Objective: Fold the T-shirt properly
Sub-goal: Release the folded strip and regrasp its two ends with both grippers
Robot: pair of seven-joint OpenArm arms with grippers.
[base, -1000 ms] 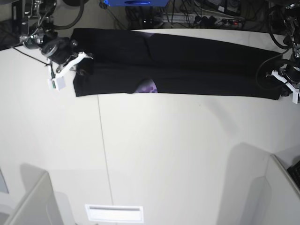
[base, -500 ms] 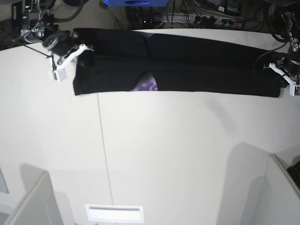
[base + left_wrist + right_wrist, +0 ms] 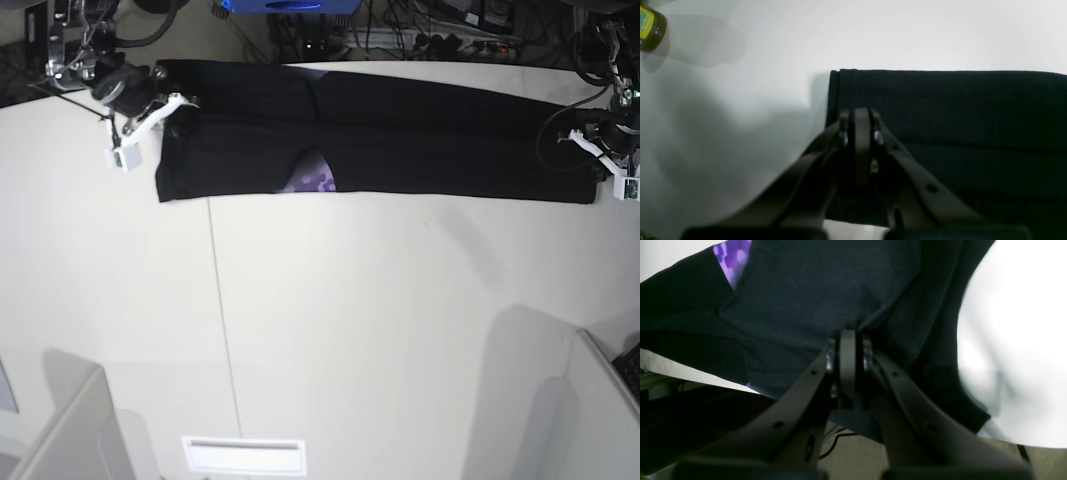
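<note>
1. The T-shirt [image 3: 400,150] is being kept as a long, narrow black band along the far edge of the white table [image 3: 350,330], stretched from one arm to the other.
2. A small patch of purple print [image 3: 318,180] is being shown at the band's near edge, roughly at mid-length.
3. The right gripper [image 3: 847,340] is being held closed on the T-shirt [image 3: 800,300], with cloth bunched and creased at the pinch.
4. That end is being held past the table edge, with floor and cables visible beneath the cloth in the right wrist view.
5. The left gripper [image 3: 862,116] is being held closed over the T-shirt [image 3: 957,106] near its squared corner; whether cloth is actually being pinched there cannot be told.
6. A dark bottle with a yellow label [image 3: 650,28] is being seen at the corner of the left wrist view.
</note>
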